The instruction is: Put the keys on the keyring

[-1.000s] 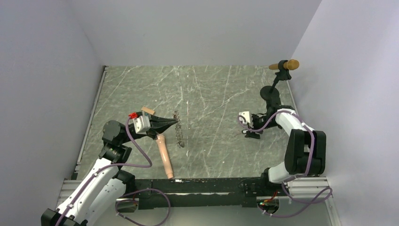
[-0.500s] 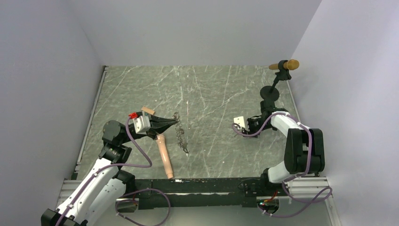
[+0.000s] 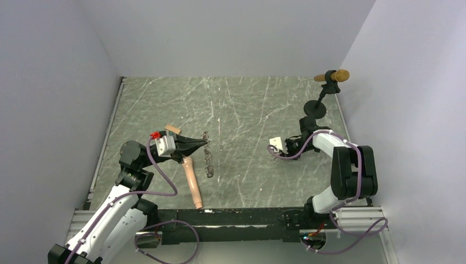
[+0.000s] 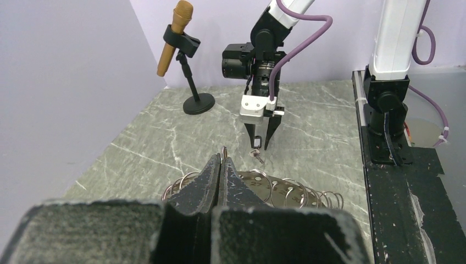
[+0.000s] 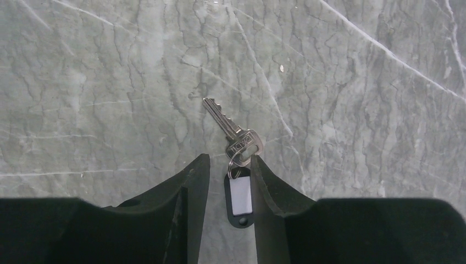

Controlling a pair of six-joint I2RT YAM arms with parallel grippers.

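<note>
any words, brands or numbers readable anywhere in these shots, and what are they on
key, on its head: stamped letters, too small and tilted to read
tag hooked to the key: white insert, no writing shows
keyring: no marking visible
microphone: no label visible
So nothing here can be quoted with confidence.

Grey marble table (image 3: 247,104): left hand (image 3: 205,142) at left-centre, tips clamped on dark metal chain-like keyring (image 3: 208,160), which runs from tips toward near edge. Peach cylinder (image 3: 192,184) just left of keyring, on near side of left hand. Tan block (image 3: 172,130) behind left wrist. Brown microphone on black stand (image 3: 328,77) at far right corner. Right hand (image 5: 229,160) right of centre, over small metal key (image 5: 231,127) lying on table. Key's black-framed tag (image 5: 240,195) between parted fingers, blade beyond tips.
</note>
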